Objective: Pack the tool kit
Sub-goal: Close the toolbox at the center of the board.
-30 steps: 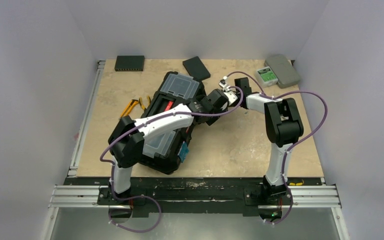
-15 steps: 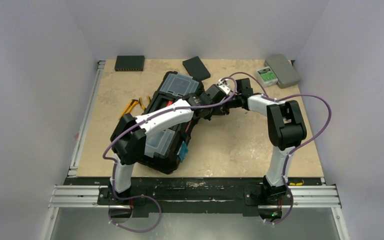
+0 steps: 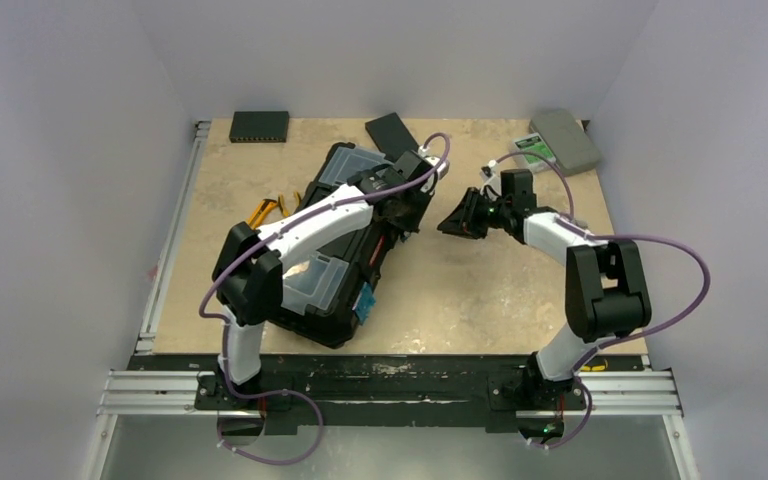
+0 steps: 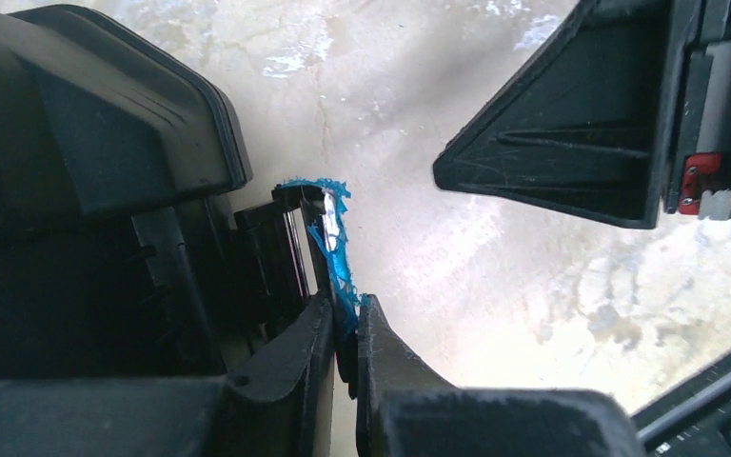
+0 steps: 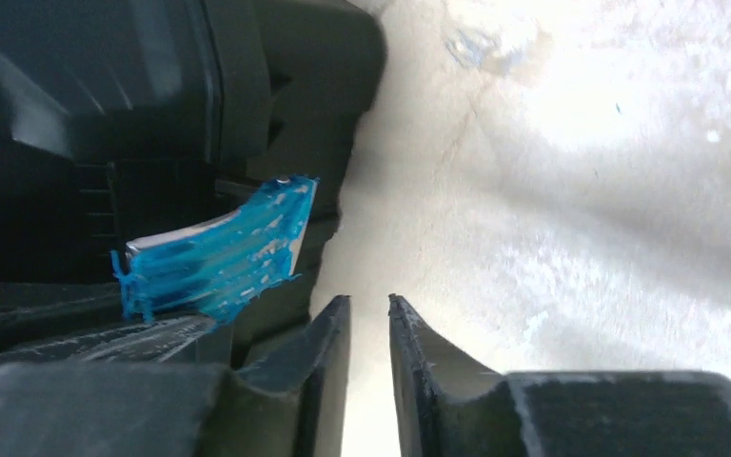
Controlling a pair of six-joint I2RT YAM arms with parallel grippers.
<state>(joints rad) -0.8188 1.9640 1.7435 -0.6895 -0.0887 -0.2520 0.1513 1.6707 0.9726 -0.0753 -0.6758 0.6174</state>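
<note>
Left claw (image 4: 347, 309) is clamped on a frayed blue tab (image 4: 331, 224) that sticks off the toolbox (image 3: 332, 318) edge, with the tab running down between the fingertips. Right claw (image 5: 369, 328): jaws a thin slit apart, nothing in the gap, bare table (image 3: 480, 290) under it. It sits just right of the toolbox side, nose aimed at the box and close to the left claw. In the top view it's apart from the box wall. The toolbox lies left of centre on the table. Its long axis is diagonal, near-left to far-right, and the far end points at a thin black device (image 3: 392, 133) just beyond it. The left arm lies at an angle to that axis over the lid and hides the middle. Clear compartments (image 3: 358, 172) show at the far end, with another at the near end. There's a second bit of blue on the near right side of the box. A yellow-handled tool (image 3: 265, 212) lies on the table just left of the box, outside it. A black box (image 3: 259, 125) is at the far-left edge. A grey case (image 3: 572, 140) is in the far-right corner with a green-labelled item (image 3: 532, 150) beside it, both well apart from the box. In the way: the left arm and its purple cable over the lid, and two claws crowded at the same right-hand edge.
</note>
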